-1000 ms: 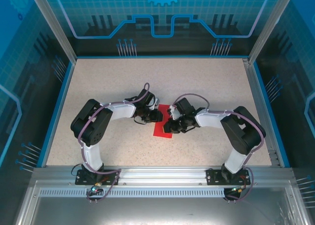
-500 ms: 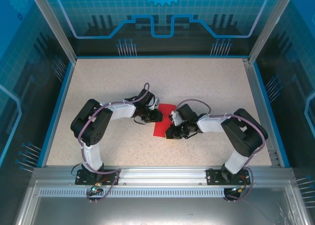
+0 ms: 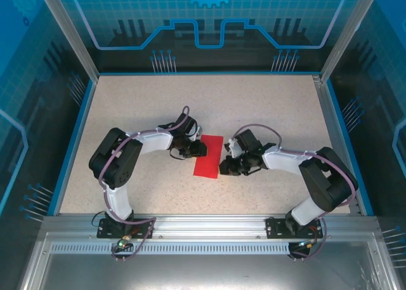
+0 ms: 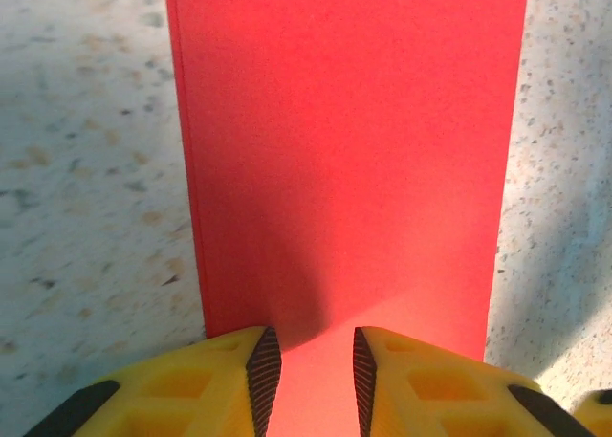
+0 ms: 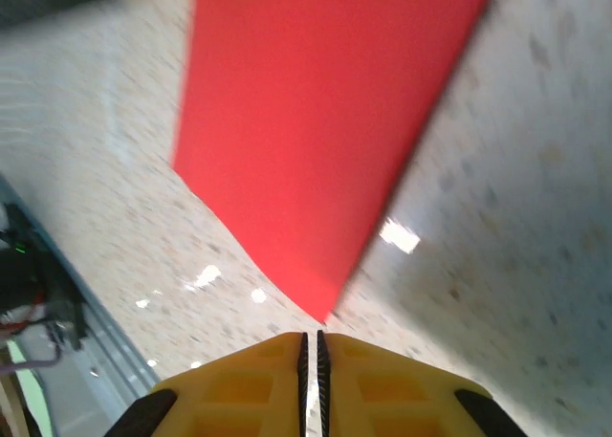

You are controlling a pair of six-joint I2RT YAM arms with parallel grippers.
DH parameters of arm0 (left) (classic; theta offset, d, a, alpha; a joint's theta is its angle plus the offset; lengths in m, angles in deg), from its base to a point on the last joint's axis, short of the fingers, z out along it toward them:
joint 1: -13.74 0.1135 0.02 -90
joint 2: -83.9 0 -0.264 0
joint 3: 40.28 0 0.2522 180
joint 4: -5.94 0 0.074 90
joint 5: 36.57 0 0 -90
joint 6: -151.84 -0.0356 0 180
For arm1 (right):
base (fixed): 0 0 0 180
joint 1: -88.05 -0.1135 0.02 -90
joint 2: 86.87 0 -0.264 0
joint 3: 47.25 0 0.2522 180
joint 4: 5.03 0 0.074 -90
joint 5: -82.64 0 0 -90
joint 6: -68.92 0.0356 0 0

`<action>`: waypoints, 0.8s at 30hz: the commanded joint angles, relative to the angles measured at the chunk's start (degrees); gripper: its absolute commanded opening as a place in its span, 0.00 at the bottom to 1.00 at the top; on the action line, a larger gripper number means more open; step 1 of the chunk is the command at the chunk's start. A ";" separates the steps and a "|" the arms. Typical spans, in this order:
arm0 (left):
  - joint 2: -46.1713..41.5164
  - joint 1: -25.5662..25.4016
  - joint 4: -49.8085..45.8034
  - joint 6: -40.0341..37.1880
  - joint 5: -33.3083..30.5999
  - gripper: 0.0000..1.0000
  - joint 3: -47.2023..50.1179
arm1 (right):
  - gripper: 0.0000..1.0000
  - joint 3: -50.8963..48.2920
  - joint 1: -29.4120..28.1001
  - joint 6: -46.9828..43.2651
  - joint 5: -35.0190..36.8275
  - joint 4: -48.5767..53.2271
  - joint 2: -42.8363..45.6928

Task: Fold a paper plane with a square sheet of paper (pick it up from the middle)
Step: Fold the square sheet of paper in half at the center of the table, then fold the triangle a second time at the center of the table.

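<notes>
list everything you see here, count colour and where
table: 1, speckled beige, blue-edged, centre
square sheet of paper: 1, bright red, lying as a narrow rectangle mid-table between the tools
wall panels: several, clear with blue print, around the table
rail: 1, silver, near edge
left arm: 1, black and white, near left
right arm: 1, black and white, near right
left tool: 1, yellow fingers slightly apart, over the sheet's edge
right tool: 1, yellow fingers nearly shut, by the sheet's corner

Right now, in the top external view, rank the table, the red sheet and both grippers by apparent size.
1. table
2. square sheet of paper
3. left gripper and right gripper: they look about alike, so they stay unranked.
</notes>
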 commanded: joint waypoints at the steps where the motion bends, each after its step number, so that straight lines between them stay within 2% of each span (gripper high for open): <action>1: -0.72 0.93 -9.43 -0.32 -3.07 0.34 -0.66 | 0.14 4.59 1.54 1.34 -0.98 -0.23 0.72; 7: -3.76 0.90 -9.59 1.00 -0.73 0.39 -3.18 | 0.17 9.68 2.45 0.72 1.09 0.82 -4.50; 14: -10.31 0.96 -14.18 1.33 -2.26 0.49 -2.56 | 0.23 15.34 1.31 -1.34 5.37 4.45 -10.67; 19: -15.85 0.89 -16.07 4.65 -2.62 0.62 2.81 | 0.28 18.07 -0.45 -1.71 8.37 7.32 -13.21; 24: -22.04 0.73 -13.97 10.57 -2.09 0.66 10.82 | 0.31 19.51 -2.74 -1.39 12.64 10.49 -14.74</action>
